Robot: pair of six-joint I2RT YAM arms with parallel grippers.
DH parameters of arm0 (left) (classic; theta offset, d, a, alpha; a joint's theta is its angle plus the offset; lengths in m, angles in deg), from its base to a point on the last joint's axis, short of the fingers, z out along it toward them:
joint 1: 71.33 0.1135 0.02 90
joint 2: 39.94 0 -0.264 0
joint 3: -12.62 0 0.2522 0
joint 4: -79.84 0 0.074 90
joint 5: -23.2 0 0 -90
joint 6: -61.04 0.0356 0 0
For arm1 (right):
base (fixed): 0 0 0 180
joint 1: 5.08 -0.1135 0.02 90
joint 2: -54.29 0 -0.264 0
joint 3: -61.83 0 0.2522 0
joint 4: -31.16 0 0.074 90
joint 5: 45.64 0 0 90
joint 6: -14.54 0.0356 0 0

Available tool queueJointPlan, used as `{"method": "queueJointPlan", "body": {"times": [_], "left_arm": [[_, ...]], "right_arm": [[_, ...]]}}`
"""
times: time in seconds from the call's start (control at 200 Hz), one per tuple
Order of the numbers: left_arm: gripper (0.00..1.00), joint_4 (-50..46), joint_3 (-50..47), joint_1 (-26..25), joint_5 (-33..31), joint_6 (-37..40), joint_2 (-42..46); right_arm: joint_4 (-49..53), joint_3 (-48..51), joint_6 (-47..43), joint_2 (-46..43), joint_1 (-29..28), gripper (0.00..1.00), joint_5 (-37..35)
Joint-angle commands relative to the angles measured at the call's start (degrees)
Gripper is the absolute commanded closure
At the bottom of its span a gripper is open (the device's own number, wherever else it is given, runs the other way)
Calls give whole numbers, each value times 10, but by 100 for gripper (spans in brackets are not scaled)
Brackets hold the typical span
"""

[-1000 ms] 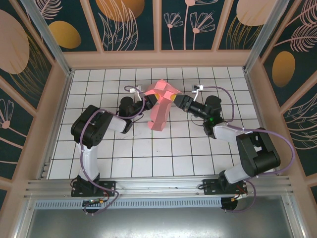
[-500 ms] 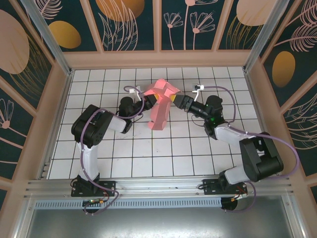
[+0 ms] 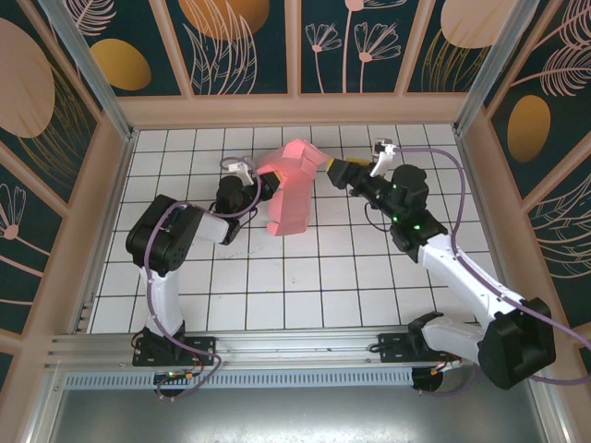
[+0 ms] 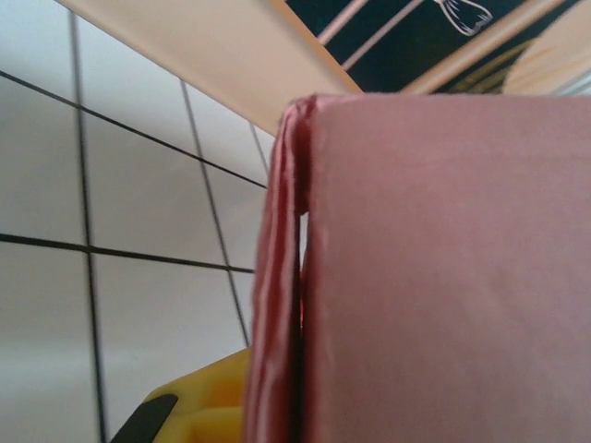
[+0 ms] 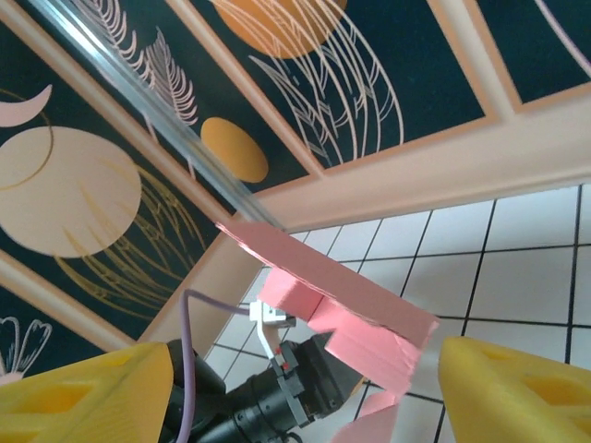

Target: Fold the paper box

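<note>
Above the tiled worktop (image 3: 277,286), the paper box (image 3: 288,198) is held raised by the left gripper (image 3: 262,191), closed on its left edge. Just beyond, the right gripper (image 3: 328,167) stands wide open, empty. Folding is judged midway; a loose upper flap must next be pinched.

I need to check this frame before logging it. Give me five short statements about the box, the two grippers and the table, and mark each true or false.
1. The paper box is pink. True.
2. The right gripper is clamped shut on the box. False: in the right wrist view its yellow fingers stand wide apart, not closed on the card.
3. The box lies in the near right corner of the table. False: it sits toward the far middle, between the two grippers.
4. The left gripper meets the box at its left side. True.
5. The table is white tiles with dark grid lines. True.
</note>
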Motion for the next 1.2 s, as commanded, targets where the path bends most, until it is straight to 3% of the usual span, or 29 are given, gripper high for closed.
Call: {"method": "queueJointPlan", "body": {"times": [0.0,0.14,0.21,0.435,0.741,1.006,1.196], "left_arm": [[100,-28,12,0,-49,37,26],[100,-27,2,0,-75,44,29],[100,-28,0,0,-82,47,29],[100,-43,1,0,-90,56,32],[100,-54,0,1,-100,64,38],[100,-63,6,1,-106,57,29],[100,-68,7,0,-106,58,29]], "right_arm": [[102,-78,-45,19,-37,25,-96],[201,-207,-82,104,-115,26,-183],[244,-272,-84,154,-140,31,-230],[352,-434,-33,290,-157,51,-270],[415,-515,11,378,-151,60,-236],[430,-530,30,405,-148,63,-223],[426,-537,35,416,-149,74,-211]]}}
